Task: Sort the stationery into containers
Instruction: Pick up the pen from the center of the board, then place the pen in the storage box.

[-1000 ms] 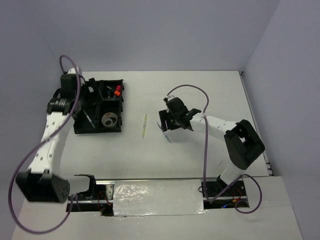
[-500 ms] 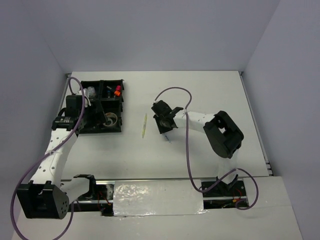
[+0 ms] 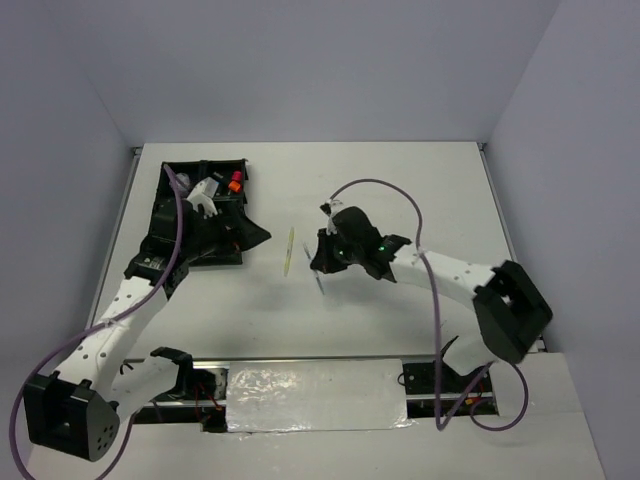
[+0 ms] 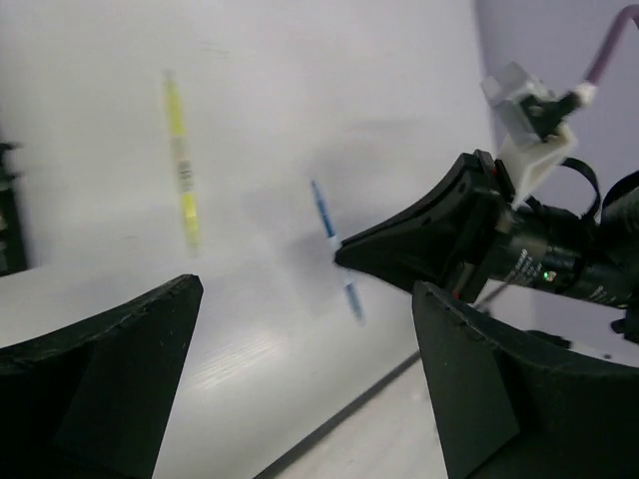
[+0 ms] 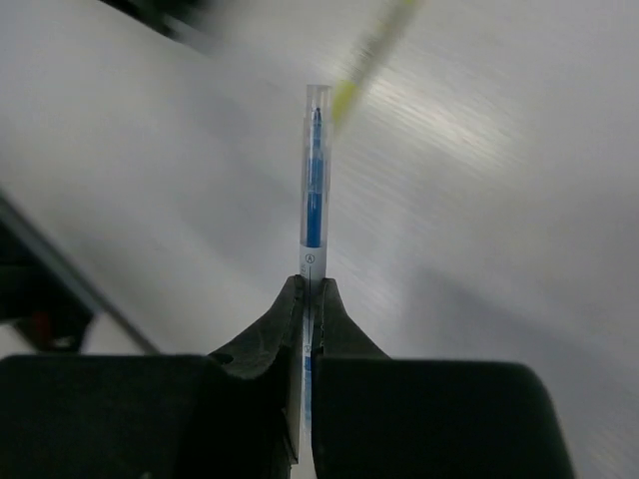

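Note:
My right gripper (image 3: 323, 262) (image 5: 311, 299) is shut on a thin blue pen (image 3: 319, 281) (image 5: 315, 190), which sticks out past the fingertips above the white table. A thin yellow pen (image 3: 289, 250) (image 4: 180, 165) lies loose on the table just left of it, blurred in the right wrist view (image 5: 364, 55). The black divided tray (image 3: 212, 259) sits at the far left with an orange-capped highlighter (image 3: 234, 182) in a back compartment. My left gripper (image 3: 248, 229) (image 4: 310, 379) hangs open and empty at the tray's right edge, facing the blue pen (image 4: 334, 249).
The left arm and its purple cable lie across much of the tray and hide its other compartments. The table's metal front rail (image 3: 300, 362) runs between the two arm bases. Grey walls enclose the table at the back and on both sides.
My right gripper has shut on the blue pen and raised it off the table. My left arm has swung from over the tray toward the table's middle, still open.

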Controlling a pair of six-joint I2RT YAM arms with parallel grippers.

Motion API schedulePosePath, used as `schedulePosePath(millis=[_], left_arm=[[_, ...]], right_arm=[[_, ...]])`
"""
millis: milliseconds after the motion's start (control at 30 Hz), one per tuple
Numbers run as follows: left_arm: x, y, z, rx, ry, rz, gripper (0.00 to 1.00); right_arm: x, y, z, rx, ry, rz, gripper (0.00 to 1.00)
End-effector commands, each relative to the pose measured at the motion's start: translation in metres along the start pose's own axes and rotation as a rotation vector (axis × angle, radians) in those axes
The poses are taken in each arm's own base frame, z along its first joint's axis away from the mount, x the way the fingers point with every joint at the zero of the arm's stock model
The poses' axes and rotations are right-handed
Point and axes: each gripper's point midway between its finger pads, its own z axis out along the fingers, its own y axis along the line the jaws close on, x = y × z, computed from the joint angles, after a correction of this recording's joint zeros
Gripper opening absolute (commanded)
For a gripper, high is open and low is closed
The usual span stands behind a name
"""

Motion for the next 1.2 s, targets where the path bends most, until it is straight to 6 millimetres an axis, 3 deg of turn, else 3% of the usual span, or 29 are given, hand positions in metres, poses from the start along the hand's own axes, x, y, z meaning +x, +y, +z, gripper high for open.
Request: schedulePosePath(millis=[0, 100, 267, 367, 400, 500, 667, 700, 767, 800, 833, 867, 900, 933, 967, 1000, 1033, 1067, 1100, 1133, 1167], left_arm=[[-0.014, -0.065, 0.007, 0.271, -0.050, -0.023, 0.99], [-0.006, -0.071, 0.015, 0.290, -0.019, -0.047, 0.97], [-0.002, -0.083, 0.016, 0.335, -0.010, -0.052, 0.91], [0.001, -0.083, 0.018, 0.330, -0.001, -0.051, 0.72], [0.001, -0.083, 0.019, 0.327, 0.000, -0.049, 0.56], [0.006, -0.075, 0.024, 0.296, 0.020, -0.050, 0.41], [0.015, -0.065, 0.033, 0.266, 0.058, -0.056, 0.28], [0.015, -0.066, 0.033, 0.270, 0.062, -0.054, 0.16], [0.017, -0.062, 0.035, 0.252, 0.074, -0.051, 0.04], [0.010, -0.062, 0.036, 0.228, 0.056, -0.043, 0.00], [0.006, -0.054, 0.038, 0.178, 0.046, -0.015, 0.00], [0.001, -0.043, 0.039, 0.101, 0.037, -0.002, 0.00], [-0.008, -0.032, 0.032, -0.018, 0.043, 0.006, 0.00], [-0.029, 0.005, 0.033, -0.236, -0.040, 0.049, 0.00], [-0.041, 0.027, 0.025, -0.370, -0.061, 0.055, 0.00], [-0.069, 0.032, 0.013, -0.467, -0.125, 0.069, 0.00], [-0.074, 0.073, -0.002, -0.694, -0.119, 0.080, 0.00], [-0.090, 0.097, -0.017, -0.802, -0.140, 0.056, 0.00], [-0.115, 0.100, -0.029, -0.840, -0.180, 0.057, 0.00], [-0.120, 0.120, -0.033, -0.908, -0.142, 0.069, 0.00], [-0.135, 0.141, -0.049, -0.966, -0.166, 0.014, 0.00]], right_arm=[[-0.058, 0.093, -0.054, -0.438, -0.276, 0.011, 0.00], [-0.061, 0.115, -0.076, -0.564, -0.317, 0.062, 0.00], [-0.066, 0.133, -0.083, -0.587, -0.324, 0.038, 0.01], [-0.072, 0.143, -0.090, -0.611, -0.347, 0.030, 0.02], [-0.074, 0.145, -0.093, -0.622, -0.355, 0.028, 0.02], [-0.078, 0.151, -0.097, -0.631, -0.366, 0.014, 0.02], [-0.087, 0.157, -0.100, -0.635, -0.380, 0.001, 0.03], [-0.086, 0.157, -0.097, -0.629, -0.374, -0.003, 0.03], [-0.090, 0.157, -0.092, -0.620, -0.376, -0.008, 0.06], [-0.088, 0.155, -0.090, -0.610, -0.367, -0.016, 0.12], [-0.088, 0.152, -0.087, -0.594, -0.368, -0.017, 0.22], [-0.087, 0.145, -0.083, -0.566, -0.365, -0.013, 0.43], [-0.084, 0.137, -0.082, -0.529, -0.364, -0.008, 0.52], [-0.090, 0.121, -0.080, -0.463, -0.396, 0.017, 0.61], [-0.083, 0.107, -0.076, -0.415, -0.395, 0.033, 0.84], [-0.084, 0.097, -0.085, -0.377, -0.416, 0.040, 0.86], [-0.085, 0.084, -0.087, -0.331, -0.430, 0.052, 0.89], [-0.083, 0.061, -0.085, -0.239, -0.437, 0.067, 0.94], [-0.085, 0.053, -0.089, -0.208, -0.451, 0.070, 0.94], [-0.089, 0.046, -0.097, -0.194, -0.477, 0.071, 0.95], [-0.085, 0.041, -0.097, -0.182, -0.473, 0.066, 0.95]])
